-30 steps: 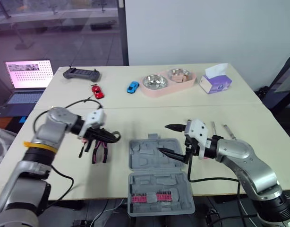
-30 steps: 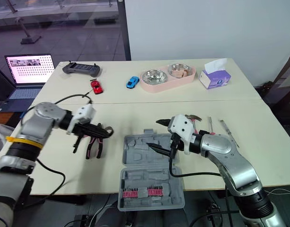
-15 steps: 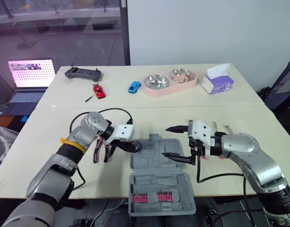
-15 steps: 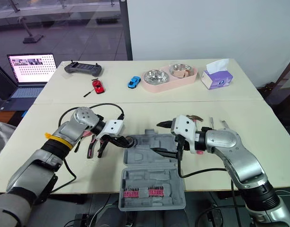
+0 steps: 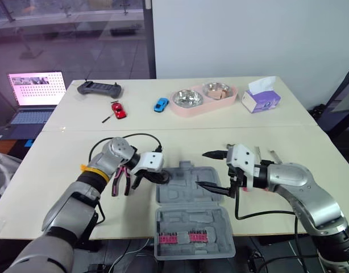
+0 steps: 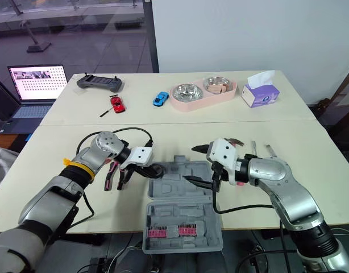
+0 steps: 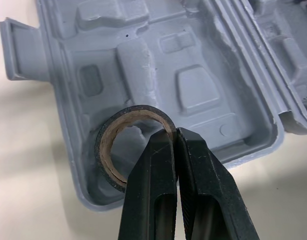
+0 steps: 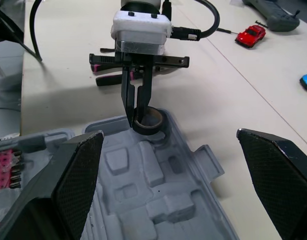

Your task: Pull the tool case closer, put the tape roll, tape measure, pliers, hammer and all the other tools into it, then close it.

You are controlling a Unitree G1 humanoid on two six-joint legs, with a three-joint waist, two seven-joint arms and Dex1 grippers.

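One tool case (image 5: 191,224), one tape roll (image 7: 101,150), one pliers (image 5: 119,181), two toy cars (image 5: 117,109) (image 5: 160,104), two bowls (image 5: 186,98) (image 5: 214,89), my two grippers (image 5: 163,177) (image 5: 201,169).

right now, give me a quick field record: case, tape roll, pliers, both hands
tool case: open flat at the near table edge, pink bits in its near half
tape roll: pinched by the left hand, at a corner pocket of the case's far half
left hand: shut on the tape roll's wall
right hand: open, empty, above the case's right side
pliers: on the table, left of the case, not packed
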